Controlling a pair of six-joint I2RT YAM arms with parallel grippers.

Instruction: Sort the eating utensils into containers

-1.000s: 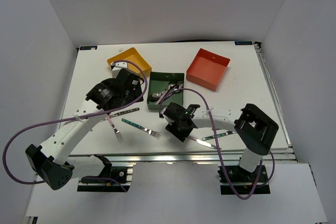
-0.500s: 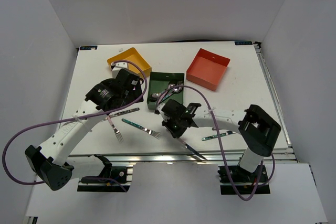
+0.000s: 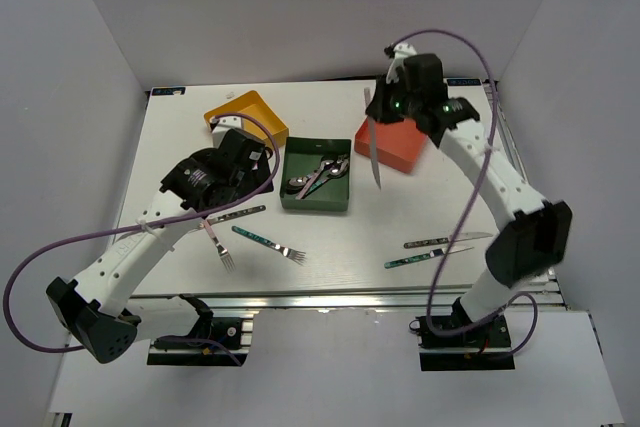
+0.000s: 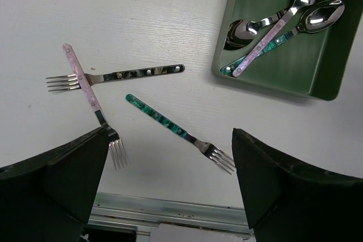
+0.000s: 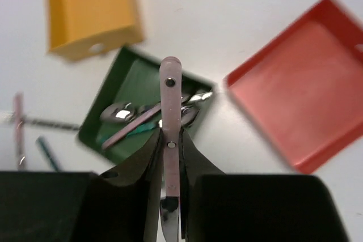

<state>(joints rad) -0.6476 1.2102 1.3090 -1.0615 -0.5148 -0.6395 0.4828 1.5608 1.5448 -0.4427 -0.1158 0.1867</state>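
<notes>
My right gripper (image 3: 380,119) is raised beside the red-orange tray (image 3: 398,132) and is shut on a pink-handled knife (image 3: 372,155). In the right wrist view the fingers (image 5: 148,157) clamp the pink knife (image 5: 170,100) mid-handle, above the gap between the green tray (image 5: 131,80) and the red-orange tray (image 5: 309,97). My left gripper (image 3: 228,175) is open and empty over three forks: dark-handled (image 4: 136,73), pink (image 4: 88,92) and teal (image 4: 164,123). The green tray (image 4: 283,80) holds spoons (image 4: 272,26). The yellow tray (image 3: 247,115) is empty.
A slim knife (image 3: 447,240) and a teal-handled utensil (image 3: 415,259) lie at the front right of the table. The table's metal front edge (image 4: 170,213) is just below the forks. Purple cables loop off both arms.
My right arm has lifted the pink knife off the front of the table and swung it up and back to the red-orange tray's left edge. The left arm has not moved.
</notes>
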